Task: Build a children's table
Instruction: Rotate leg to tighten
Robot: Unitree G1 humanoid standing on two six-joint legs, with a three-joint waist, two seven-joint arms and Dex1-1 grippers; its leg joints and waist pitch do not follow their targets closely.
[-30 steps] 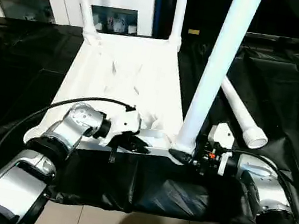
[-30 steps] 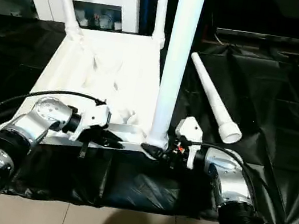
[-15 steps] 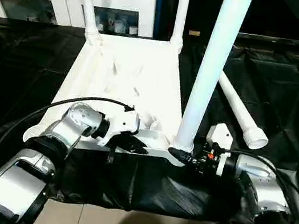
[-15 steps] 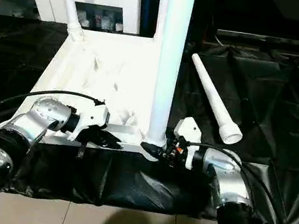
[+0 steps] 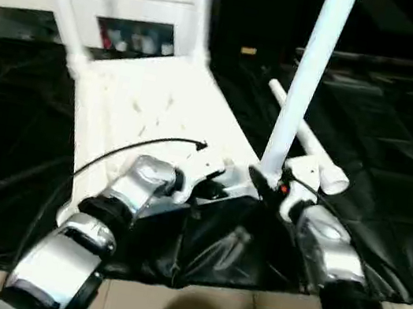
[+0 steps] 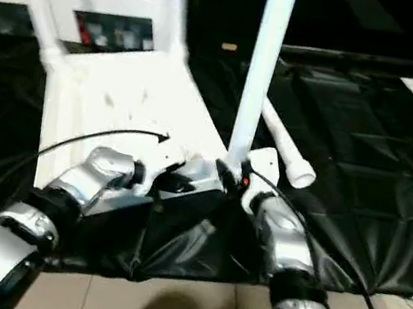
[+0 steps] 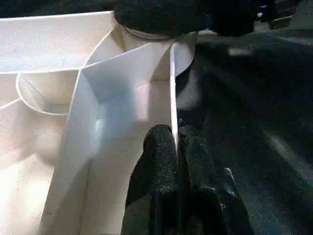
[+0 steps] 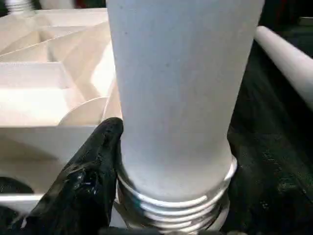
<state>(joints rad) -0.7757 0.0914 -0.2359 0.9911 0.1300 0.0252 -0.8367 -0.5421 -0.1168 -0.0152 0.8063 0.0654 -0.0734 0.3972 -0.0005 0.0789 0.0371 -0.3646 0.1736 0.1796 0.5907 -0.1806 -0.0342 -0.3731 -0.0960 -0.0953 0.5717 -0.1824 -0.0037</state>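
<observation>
Two grippers clamped: left gripper (image 7: 178,147) on tabletop (image 5: 151,105) rim, right gripper (image 8: 115,161) on upright leg (image 5: 303,83)

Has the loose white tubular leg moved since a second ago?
No. The camera moved; the loose white tubular leg still lies beside the right edge of the white plastic tabletop.

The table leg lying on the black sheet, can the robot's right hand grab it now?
Probably not yet. The right gripper is busy holding the upright leg. The loose leg lies just beyond, nothing covering it.
</observation>
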